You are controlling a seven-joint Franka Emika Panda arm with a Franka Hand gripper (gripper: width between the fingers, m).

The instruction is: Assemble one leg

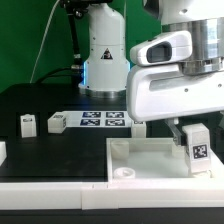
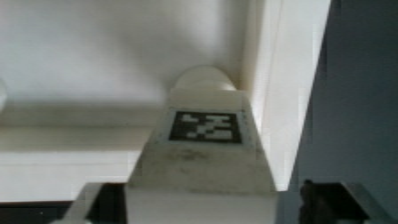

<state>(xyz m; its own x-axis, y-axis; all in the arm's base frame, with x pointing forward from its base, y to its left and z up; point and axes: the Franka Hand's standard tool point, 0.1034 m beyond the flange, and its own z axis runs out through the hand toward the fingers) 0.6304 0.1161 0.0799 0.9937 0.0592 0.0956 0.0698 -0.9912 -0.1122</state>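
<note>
White plastic everywhere in the exterior view: at the frame's lower right my end effector (image 1: 196, 143) is open around the small white rectangular leg block (image 1: 197, 146), its black-and-white tag facing out, over the right side of the large white square tray-like piece (image 1: 150, 156) on the black bench (image 1: 40, 105), the leg already standing at the near right corner socket. Two spare white blocks (image 1: 28, 124) stand mid-left beside the marker board (image 1: 103, 121). Wrist view: the leg (image 2: 206, 140) sits between the fingers, tag visible; no readable writing.

Low frontal exterior view; close downward wrist view, shared leg (image 1: 197, 147).
</note>
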